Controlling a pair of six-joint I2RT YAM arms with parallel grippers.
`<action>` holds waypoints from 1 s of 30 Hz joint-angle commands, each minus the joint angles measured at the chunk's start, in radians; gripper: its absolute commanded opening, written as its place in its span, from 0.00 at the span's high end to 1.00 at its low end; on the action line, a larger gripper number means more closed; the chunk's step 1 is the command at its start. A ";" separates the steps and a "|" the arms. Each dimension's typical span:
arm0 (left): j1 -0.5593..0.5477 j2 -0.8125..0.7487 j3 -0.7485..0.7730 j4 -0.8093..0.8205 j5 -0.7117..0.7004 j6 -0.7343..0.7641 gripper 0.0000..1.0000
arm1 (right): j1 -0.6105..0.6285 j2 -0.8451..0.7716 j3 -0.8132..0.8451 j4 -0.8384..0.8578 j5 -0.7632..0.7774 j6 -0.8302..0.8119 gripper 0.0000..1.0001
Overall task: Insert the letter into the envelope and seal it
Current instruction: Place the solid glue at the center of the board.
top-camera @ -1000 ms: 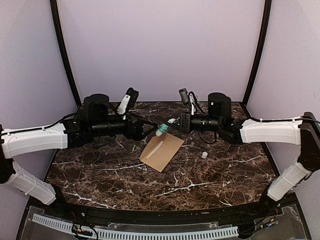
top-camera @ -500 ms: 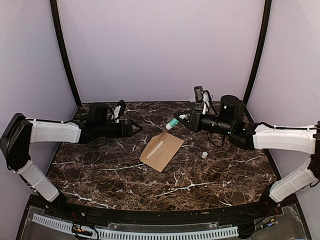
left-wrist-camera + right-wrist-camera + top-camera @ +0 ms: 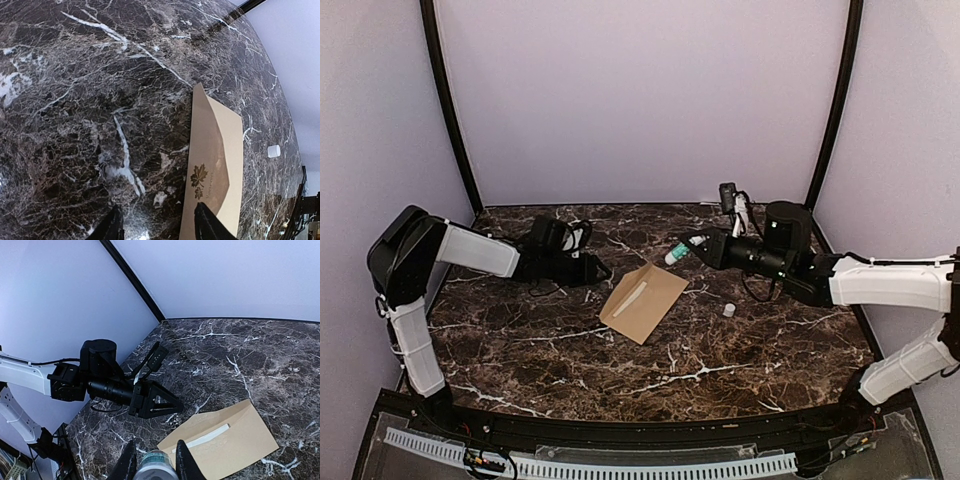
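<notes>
The dark marble table (image 3: 520, 350) with its white veins fills the scene, closed in by lilac walls. My left arm (image 3: 470, 250) reaches in low from the left side, and my right arm (image 3: 880, 283) comes in from the right, both pointing toward the middle of the table.

The envelope (image 3: 645, 303) lies flat near the centre of the table, turned on a slant so one corner points to the far side. It sits between my two tools. A pale strip (image 3: 630, 297) runs across its upper face, and from my left wrist camera I can see a small gold leaf mark (image 3: 199, 176) printed on it.

My left gripper (image 3: 605, 270) is just left of the envelope's far-left edge, low over the marble. Its two fingers are spread, with nothing between them but bare table and a sliver of the envelope. In my left wrist view, the right-hand fingertip (image 3: 210, 227) overlaps the envelope's (image 3: 215, 145) edge, though I cannot tell whether it touches the paper.

My right gripper (image 3: 695, 245) is above the table, just beyond the envelope's far corner. It pinches a teal and white tube (image 3: 673, 254) whose tip points down and left toward the envelope. My right wrist camera shows my fingers pressed on either side of the tube (image 3: 152, 465).

A small white cap (image 3: 729, 311) stands on the marble to the right of the envelope, apart from it.
</notes>
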 commanded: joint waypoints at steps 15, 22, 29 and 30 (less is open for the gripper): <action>-0.080 0.086 0.099 -0.071 0.021 0.075 0.59 | -0.043 -0.013 -0.046 0.063 0.054 0.051 1.00; -0.119 0.092 0.125 -0.105 -0.024 0.112 0.59 | -0.045 -0.012 -0.054 0.063 0.061 0.062 1.00; -0.157 0.107 0.149 -0.114 -0.035 0.118 0.60 | -0.045 0.007 -0.058 0.085 0.049 0.078 1.00; -0.159 0.109 0.154 -0.116 -0.039 0.119 0.60 | -0.045 0.009 -0.059 0.087 0.047 0.079 1.00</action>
